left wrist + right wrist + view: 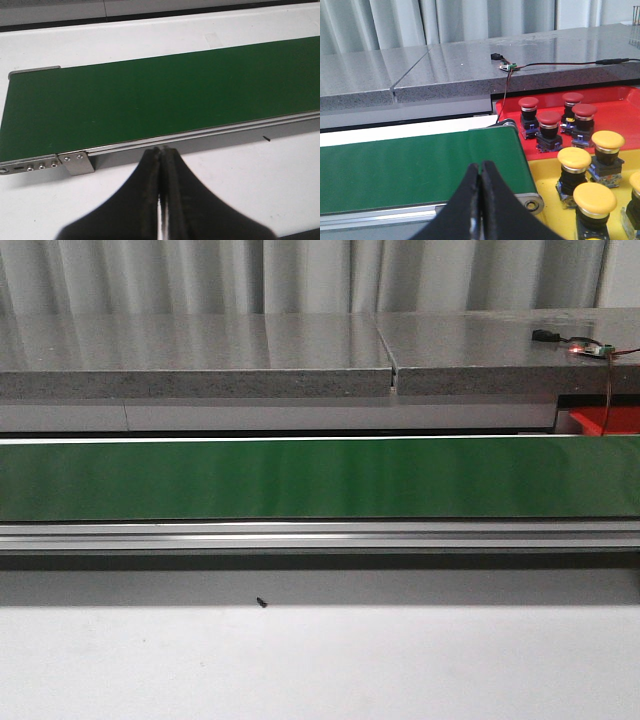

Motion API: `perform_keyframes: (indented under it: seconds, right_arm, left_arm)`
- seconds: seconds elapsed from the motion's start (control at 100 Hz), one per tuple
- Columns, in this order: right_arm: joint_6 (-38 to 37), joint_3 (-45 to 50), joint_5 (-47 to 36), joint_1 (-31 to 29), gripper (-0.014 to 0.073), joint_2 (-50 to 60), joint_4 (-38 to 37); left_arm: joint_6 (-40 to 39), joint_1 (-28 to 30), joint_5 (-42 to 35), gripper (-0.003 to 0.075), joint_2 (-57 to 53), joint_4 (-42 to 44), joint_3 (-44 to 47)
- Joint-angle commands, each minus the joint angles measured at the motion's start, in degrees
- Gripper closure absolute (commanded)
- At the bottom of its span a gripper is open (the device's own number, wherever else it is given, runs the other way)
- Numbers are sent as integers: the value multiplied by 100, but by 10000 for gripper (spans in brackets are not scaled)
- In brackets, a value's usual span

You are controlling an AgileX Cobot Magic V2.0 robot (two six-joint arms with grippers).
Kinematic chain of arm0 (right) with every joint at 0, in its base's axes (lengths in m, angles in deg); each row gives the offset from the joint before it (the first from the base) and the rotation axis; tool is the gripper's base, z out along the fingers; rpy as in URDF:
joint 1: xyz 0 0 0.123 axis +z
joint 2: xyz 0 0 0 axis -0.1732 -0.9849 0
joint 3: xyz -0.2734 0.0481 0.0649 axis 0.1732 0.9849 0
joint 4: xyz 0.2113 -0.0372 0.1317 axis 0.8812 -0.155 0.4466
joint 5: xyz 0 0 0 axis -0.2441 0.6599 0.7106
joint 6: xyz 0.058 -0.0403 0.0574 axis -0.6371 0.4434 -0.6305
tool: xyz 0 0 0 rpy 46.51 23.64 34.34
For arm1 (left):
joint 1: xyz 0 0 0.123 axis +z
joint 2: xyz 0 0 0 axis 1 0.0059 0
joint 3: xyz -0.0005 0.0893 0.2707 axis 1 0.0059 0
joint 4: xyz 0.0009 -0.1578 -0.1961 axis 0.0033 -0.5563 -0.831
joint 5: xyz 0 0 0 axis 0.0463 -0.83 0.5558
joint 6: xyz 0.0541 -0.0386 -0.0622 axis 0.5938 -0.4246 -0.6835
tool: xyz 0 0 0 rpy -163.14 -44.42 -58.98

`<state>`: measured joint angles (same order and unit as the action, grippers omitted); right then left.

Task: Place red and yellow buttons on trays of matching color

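Red buttons already sit in the red tray and yellow buttons in the yellow tray, both at the green conveyor belt's end. The belt is bare, so both claws, left claw and right claw, hang clenched and empty, apparently waiting.

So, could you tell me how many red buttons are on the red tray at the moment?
4, all standing on the red tray beyond the conveyor's end: one nearest the belt, one in front of it, one at the back, one beside that. More could be hidden outside the view.
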<state>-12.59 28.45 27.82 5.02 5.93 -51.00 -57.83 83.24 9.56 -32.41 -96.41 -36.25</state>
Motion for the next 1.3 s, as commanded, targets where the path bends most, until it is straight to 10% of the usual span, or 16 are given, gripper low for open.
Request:
perform_keyframes:
  seconds: [0.0,0.26,0.94,1.29]
  right_arm:
    - [8,-83,-411,-32,661,118,-25]
    - [8,-83,-406,-32,661,118,-25]
    - [8,-83,-403,-32,661,118,-25]
    - [8,-83,-404,-32,661,112,-25]
  left_arm:
    - [-47,-37,-349,739,19,-98,-139]
    - [-137,-37,-626,739,19,-62,-108]
    - [-927,579,-4662,739,-2361,632,3113]
    - [-927,360,-4659,739,-3373,632,4150]
